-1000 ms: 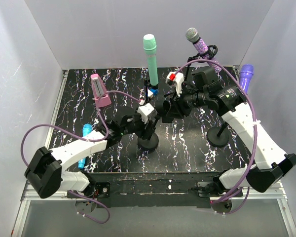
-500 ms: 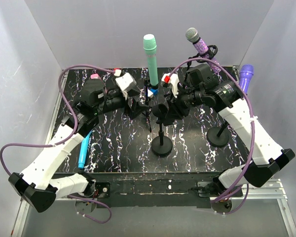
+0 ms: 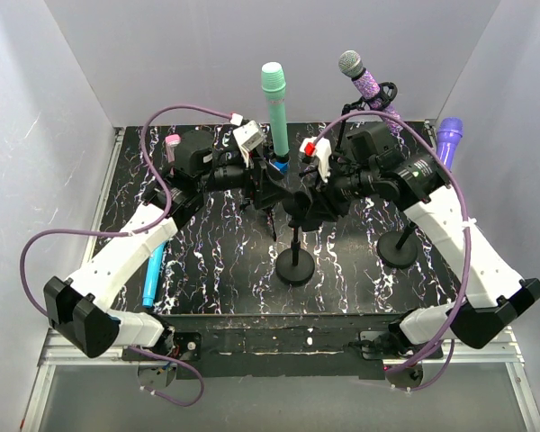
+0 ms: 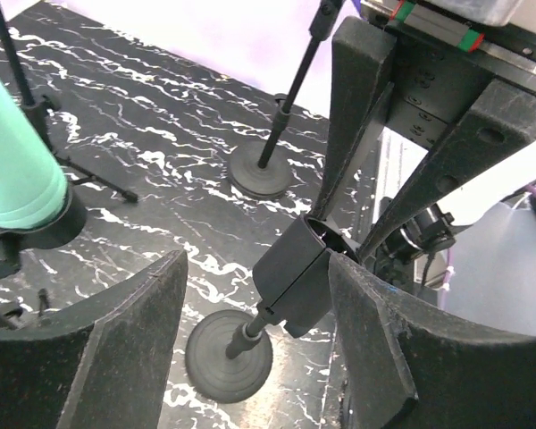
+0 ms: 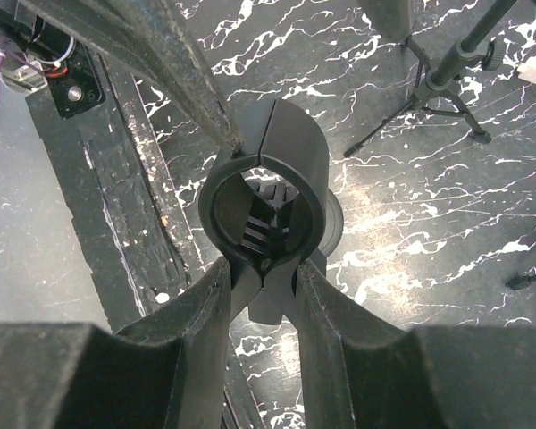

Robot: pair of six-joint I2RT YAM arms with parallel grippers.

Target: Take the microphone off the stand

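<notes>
The centre stand has a round black base [image 3: 295, 268] and a thin pole up to a black clip [image 5: 263, 183]. The clip's ring is empty, with no microphone in it. My right gripper [image 5: 261, 279] is shut on the clip's neck, just below the ring, reaching in from the right [image 3: 299, 202]. My left gripper [image 4: 259, 261] is open with the clip [image 4: 295, 273] just beyond its fingertips, close to the right one. It comes from the left in the top view [image 3: 268, 184]. A pink microphone [image 3: 172, 141] lies at the back left, mostly hidden by the left arm.
A green microphone [image 3: 273, 97] stands upright in a tripod stand at the back centre. A glittery purple one [image 3: 364, 81] and a plain purple one [image 3: 447, 139] sit in stands at the right, one with base [image 3: 400, 248]. A blue microphone [image 3: 152, 274] lies at the front left.
My left arm rose from low beside the stand's base, swung to the back left and reached in to the clip with wider jaws. The stand shifted slightly right. The right gripper kept its hold.
</notes>
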